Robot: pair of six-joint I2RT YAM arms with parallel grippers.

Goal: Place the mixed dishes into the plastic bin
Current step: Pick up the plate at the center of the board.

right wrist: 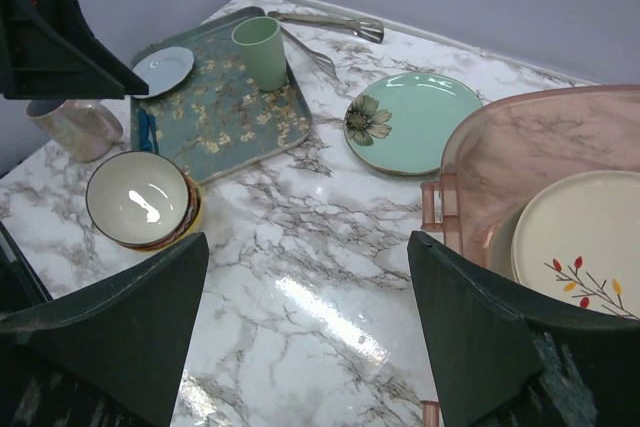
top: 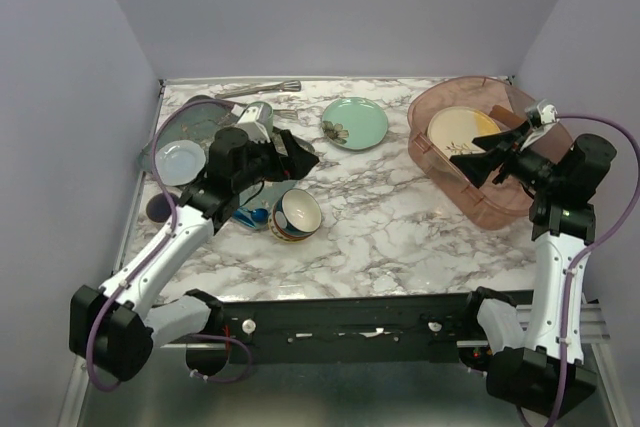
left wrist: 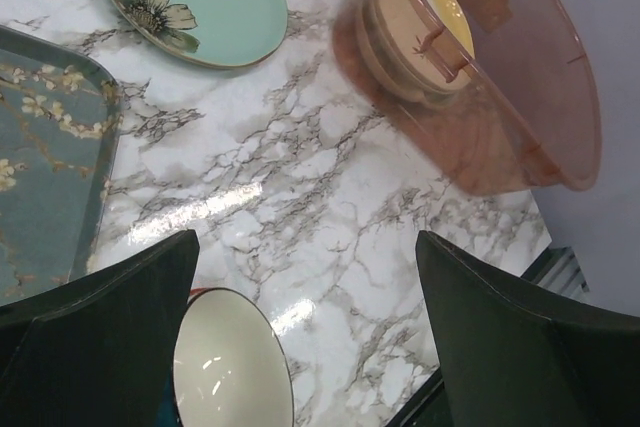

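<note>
Translucent pinkish-brown, the plastic bin [top: 487,209] sits on the marble worktop [top: 400,209] and holds the yellow-and-cream sprig plate [top: 458,132] atop another plate. The mint green plate [top: 354,122] lies just left of the bin. The blue-yellow patterned bowl [top: 296,214] is well left of it. The right pincer [right wrist: 308,247] hovers at the bin's left wall. The left pincer [left wrist: 305,267] is near the bowl. Both 2 pincers gape wide, gripping nothing.

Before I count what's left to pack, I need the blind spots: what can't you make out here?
- Lower plates under the sprig plate in the bin: top view, covered by it; left wrist view, blurred by the tinted wall; count unclear.
- Floral tray: top view, mostly under the left arm.
- Bowl: left wrist view, cut off by the bottom edge.
</note>
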